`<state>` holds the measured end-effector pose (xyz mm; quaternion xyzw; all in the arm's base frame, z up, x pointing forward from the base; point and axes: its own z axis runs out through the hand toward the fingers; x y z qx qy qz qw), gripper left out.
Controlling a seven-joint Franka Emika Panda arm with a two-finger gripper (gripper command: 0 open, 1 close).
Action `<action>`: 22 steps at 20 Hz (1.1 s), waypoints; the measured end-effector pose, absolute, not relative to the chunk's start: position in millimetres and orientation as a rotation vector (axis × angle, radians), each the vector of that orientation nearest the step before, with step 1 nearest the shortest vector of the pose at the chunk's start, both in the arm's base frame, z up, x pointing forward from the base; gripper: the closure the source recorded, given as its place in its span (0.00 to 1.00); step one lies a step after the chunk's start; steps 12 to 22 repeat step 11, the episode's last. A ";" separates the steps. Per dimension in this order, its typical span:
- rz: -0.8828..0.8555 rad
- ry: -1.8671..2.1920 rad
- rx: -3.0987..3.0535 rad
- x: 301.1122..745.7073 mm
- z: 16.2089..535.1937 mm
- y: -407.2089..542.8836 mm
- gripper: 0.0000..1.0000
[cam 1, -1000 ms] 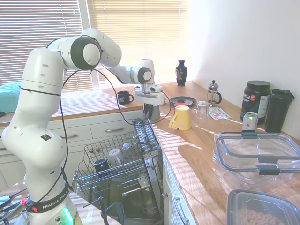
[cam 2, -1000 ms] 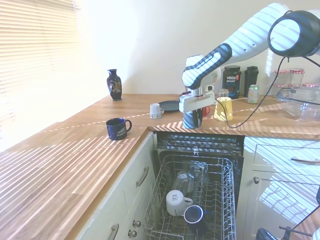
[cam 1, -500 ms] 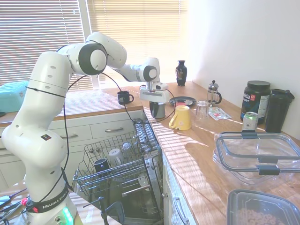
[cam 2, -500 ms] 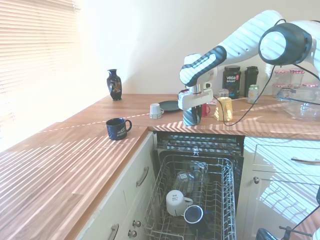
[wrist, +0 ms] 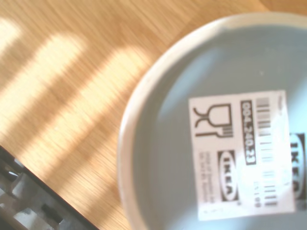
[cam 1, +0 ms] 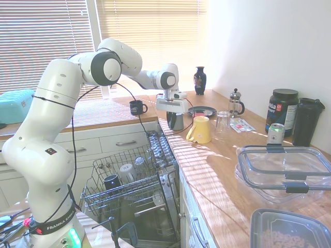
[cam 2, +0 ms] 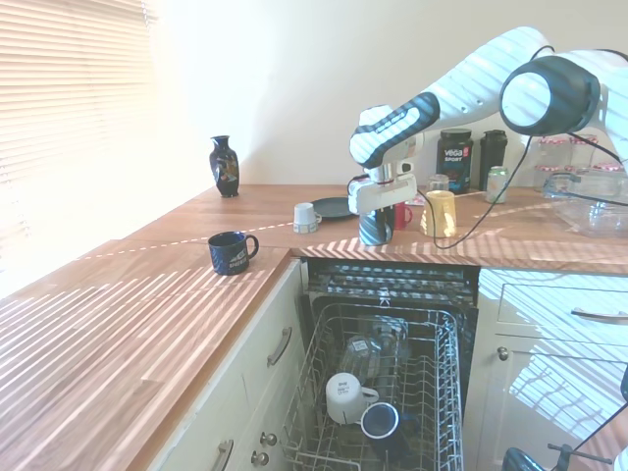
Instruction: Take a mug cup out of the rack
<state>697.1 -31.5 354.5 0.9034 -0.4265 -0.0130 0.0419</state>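
Rack [cam 1: 121, 182]: grey wire basket, pulled out below the desk edge, holding a white cup [cam 2: 345, 396], a dark cup [cam 2: 379, 421] and clear glasses.
Arm: white, rising from its base beside the rack, elbow high, forearm stretched level over the desk [cam 1: 217, 165], wrist pointing straight down.
End effector [cam 1: 175, 120]: fingers pressed against the sides of the mug cup [cam 2: 374, 229], gripping it.
Mug cup: dark, glossy, upside down, at the desk edge above the rack; contact with the wood cannot be told. Wrist view shows its pale base with a white label [wrist: 244, 155].
Yellow mug [cam 1: 200, 129]: just beside.
Dark printed mug [cam 2: 232, 252]: well apart, on the desk.
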 end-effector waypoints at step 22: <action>0.010 -1.306 2.742 673.9 376.1 -29.2 0.00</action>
